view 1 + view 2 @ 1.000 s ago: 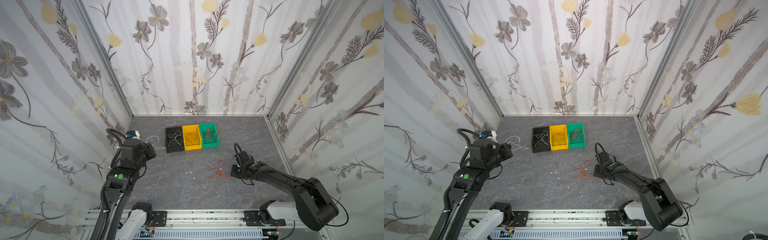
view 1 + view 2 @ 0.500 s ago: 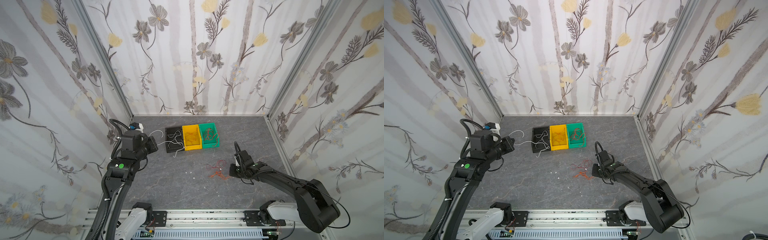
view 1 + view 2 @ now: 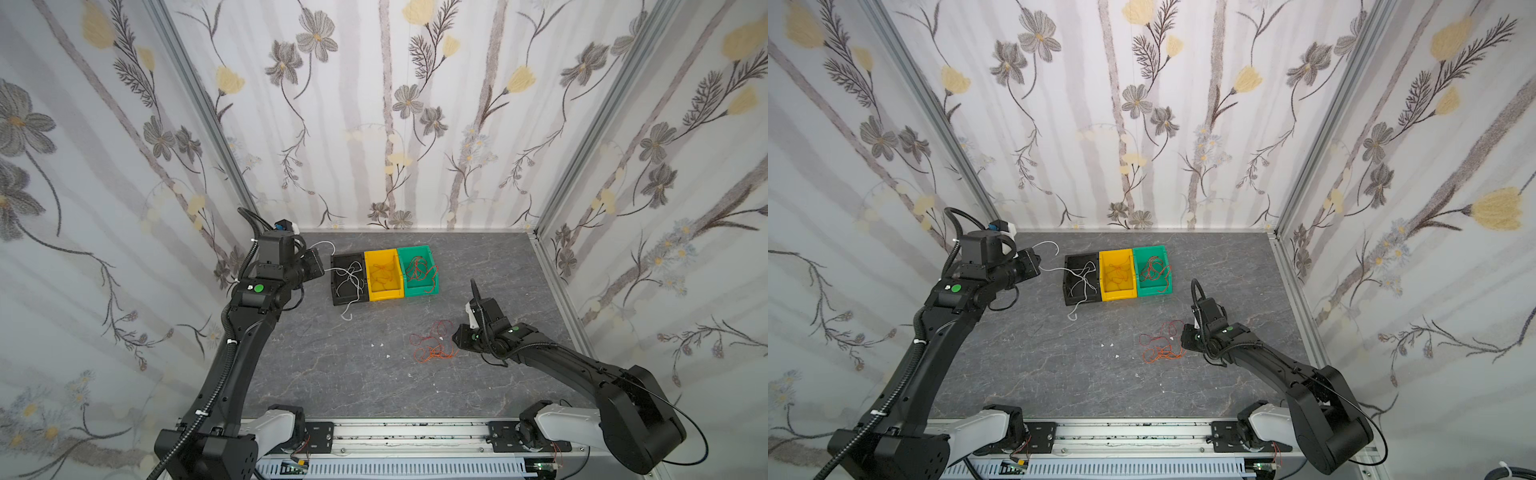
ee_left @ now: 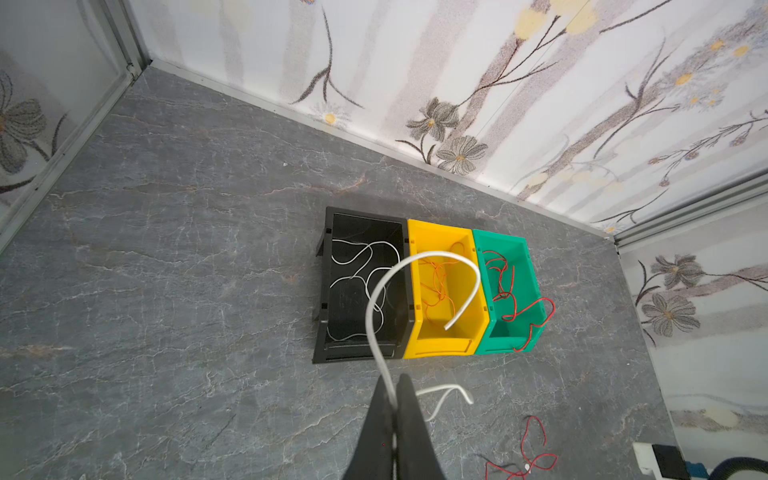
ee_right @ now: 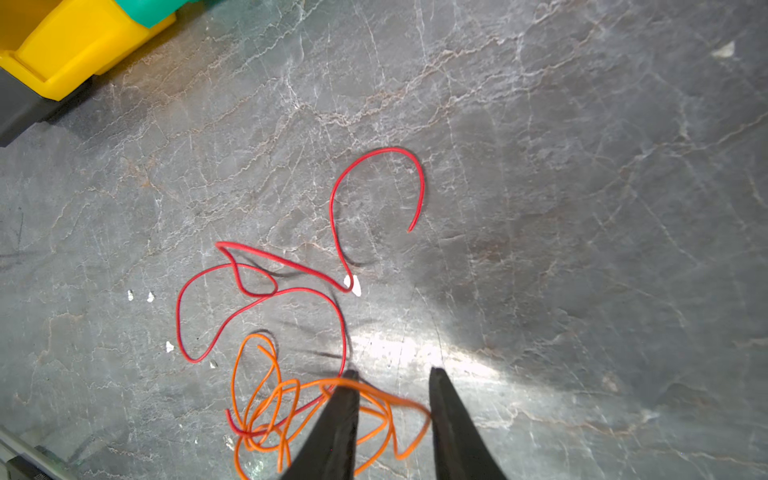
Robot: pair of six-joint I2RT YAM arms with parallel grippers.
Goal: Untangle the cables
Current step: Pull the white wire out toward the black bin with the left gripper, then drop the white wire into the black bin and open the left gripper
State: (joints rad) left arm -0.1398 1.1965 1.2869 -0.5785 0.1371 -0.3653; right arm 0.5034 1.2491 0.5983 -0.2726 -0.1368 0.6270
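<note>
- In both top views the left gripper [image 3: 319, 266] is raised beside the black plastic bin [image 3: 337, 291] and is clenched on a thin white cable [image 3: 334, 270]. A yellow plastic bin [image 3: 384, 296] and a green plastic bin [image 3: 422, 291] stand in a row, touching it
- To do this step well, I think the left gripper should go fully above the black bin and lower before it lets go. One white end [image 3: 347, 316] already lies outside, on the grey stone-look counter [image 3: 332, 374]
- The right gripper [image 3: 457, 337] is low, at the edge of a small tangle of red and orange cables [image 3: 432, 347] in the open counter
- In the left wrist view the fingers [image 4: 409, 411] pinch the white cable, which rises in a stiff arch. Other white cables lie in the black bin, orange ones in the yellow bin, red ones in the green bin, one red loop hanging over its wall
- In the right wrist view the right gripper [image 5: 390, 374] is released, its jaws apart. A blurred strand of the orange cable [image 5: 253, 374] crosses between them, not pinched. The red cable [image 5: 332, 208] makes loose loops and goes under the orange bundle, so it should be lifted slowly
</note>
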